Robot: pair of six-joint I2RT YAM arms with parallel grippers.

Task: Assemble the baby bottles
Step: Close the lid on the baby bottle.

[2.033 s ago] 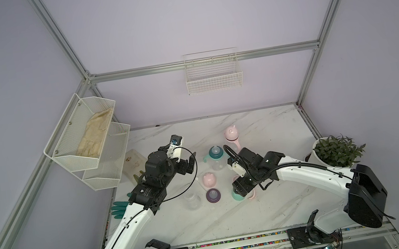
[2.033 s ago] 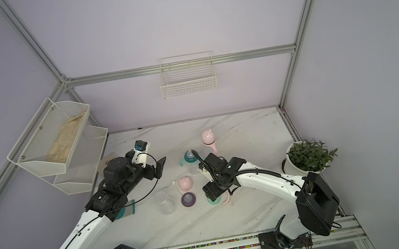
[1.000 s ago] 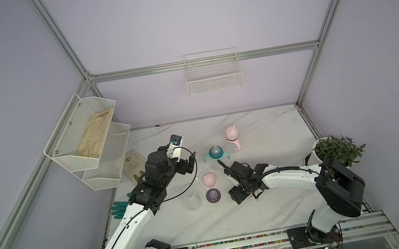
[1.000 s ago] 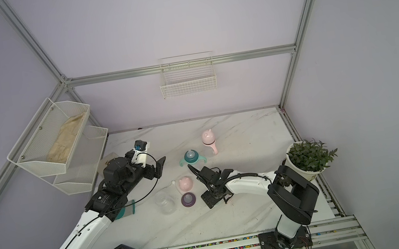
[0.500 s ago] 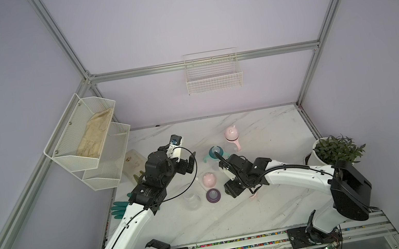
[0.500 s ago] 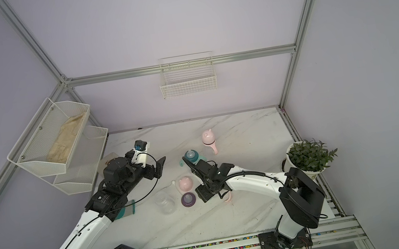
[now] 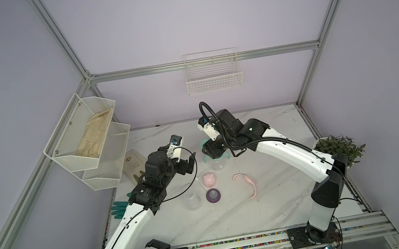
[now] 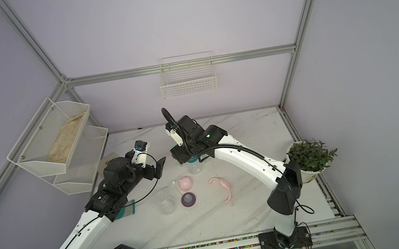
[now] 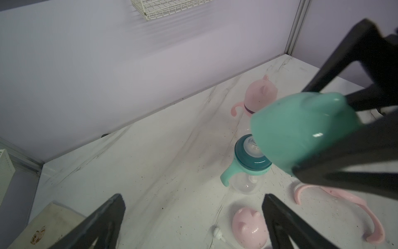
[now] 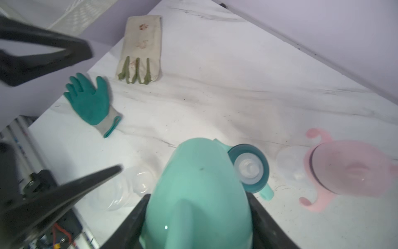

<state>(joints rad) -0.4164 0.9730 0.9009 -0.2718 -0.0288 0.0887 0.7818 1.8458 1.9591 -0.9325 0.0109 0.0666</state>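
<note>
1. both top views: right jaws hover over the mint-handled bottle (image 7: 217,166) on the counter (image 7: 272,200).
2. left wrist: left jaws wide open, empty.
3. right wrist: right jaws grip mint dome cap (image 10: 197,194); off-centre lowering could tip the bottle.

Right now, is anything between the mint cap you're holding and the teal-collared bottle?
Nothing visible. The mint cap in the right fingers hangs close by the teal-collared bottle, whose nipple is bare.
</note>
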